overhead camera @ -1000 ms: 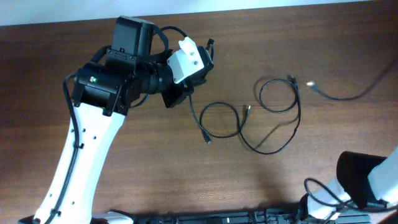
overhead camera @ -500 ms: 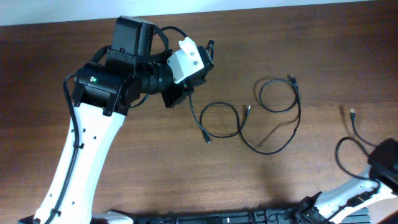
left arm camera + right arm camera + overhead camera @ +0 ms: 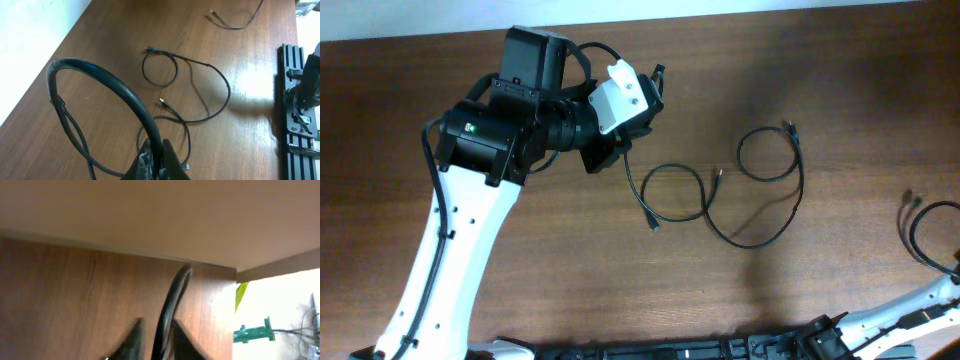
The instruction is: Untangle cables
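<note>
Three thin black cables lie on the brown table, two of them crossing. My left gripper [image 3: 618, 148] is shut on the end of one cable [image 3: 672, 190], which curls into a loop beside it. In the left wrist view that cable [image 3: 100, 75] arcs up out of my closed gripper [image 3: 156, 141]. A second cable [image 3: 765, 155] forms a loop and a wide curve at the centre right. The third cable [image 3: 922, 222] lies at the right edge. My right gripper [image 3: 155, 319] is open, with a black cable [image 3: 172, 292] running between its fingers; the overhead view does not show this gripper.
A black rail [image 3: 670, 352] runs along the table's near edge, also seen as the rail [image 3: 300, 100] in the left wrist view. The white left arm [image 3: 450, 250] crosses the left side. Part of the right arm [image 3: 920, 305] shows at the bottom right. A pale wall borders the far edge.
The right arm has swung off to the lower right, drawing the third cable from the upper right down to the right edge. The left arm and the other two cables have not moved.
</note>
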Tool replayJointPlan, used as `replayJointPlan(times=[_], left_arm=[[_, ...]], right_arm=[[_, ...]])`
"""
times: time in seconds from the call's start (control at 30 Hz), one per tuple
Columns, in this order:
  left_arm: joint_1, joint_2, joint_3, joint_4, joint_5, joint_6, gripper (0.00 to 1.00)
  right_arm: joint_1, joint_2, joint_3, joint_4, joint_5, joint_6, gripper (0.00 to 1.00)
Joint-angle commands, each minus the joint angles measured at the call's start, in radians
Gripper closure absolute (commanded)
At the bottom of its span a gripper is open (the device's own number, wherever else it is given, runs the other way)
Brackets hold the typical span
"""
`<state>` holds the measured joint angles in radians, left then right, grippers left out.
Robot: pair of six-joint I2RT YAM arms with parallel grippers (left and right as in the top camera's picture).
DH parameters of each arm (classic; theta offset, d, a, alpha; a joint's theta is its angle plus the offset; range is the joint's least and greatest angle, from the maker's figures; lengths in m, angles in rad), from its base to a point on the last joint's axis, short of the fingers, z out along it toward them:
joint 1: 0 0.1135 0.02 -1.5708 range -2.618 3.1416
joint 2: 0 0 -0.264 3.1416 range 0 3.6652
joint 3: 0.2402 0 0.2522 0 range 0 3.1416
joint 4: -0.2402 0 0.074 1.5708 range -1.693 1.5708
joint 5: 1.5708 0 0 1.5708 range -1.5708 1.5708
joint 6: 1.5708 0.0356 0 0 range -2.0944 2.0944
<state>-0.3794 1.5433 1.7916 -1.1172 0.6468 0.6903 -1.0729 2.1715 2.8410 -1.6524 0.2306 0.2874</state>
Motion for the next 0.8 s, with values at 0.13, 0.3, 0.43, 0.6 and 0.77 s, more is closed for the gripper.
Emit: replayJointPlan(times=[0.13, 0.3, 0.43, 0.6, 0.77], left_arm=[[0.003, 0.005, 0.008, 0.002, 0.000, -0.009, 1.00], [0.003, 0.005, 0.008, 0.001, 0.000, -0.009, 1.00], [0.003, 0.005, 0.008, 0.002, 0.000, -0.009, 1.00], [0.003, 0.005, 0.008, 0.002, 0.000, -0.009, 1.00], [0.003, 0.002, 0.009, 0.023, 0.000, -0.009, 1.00]], right_arm=[[-0.001, 0.016, -0.091, 0.000, -0.105, 0.009, 0.37], [0.000, 0.016, -0.097, -0.007, -0.293, -0.085, 0.36], [0.004, 0.016, -0.098, -0.034, -0.659, -0.349, 0.35], [0.060, 0.016, -0.098, -0.046, -0.835, -0.483, 0.31], [0.195, 0.016, -0.098, -0.046, -0.837, -0.520, 0.29]])
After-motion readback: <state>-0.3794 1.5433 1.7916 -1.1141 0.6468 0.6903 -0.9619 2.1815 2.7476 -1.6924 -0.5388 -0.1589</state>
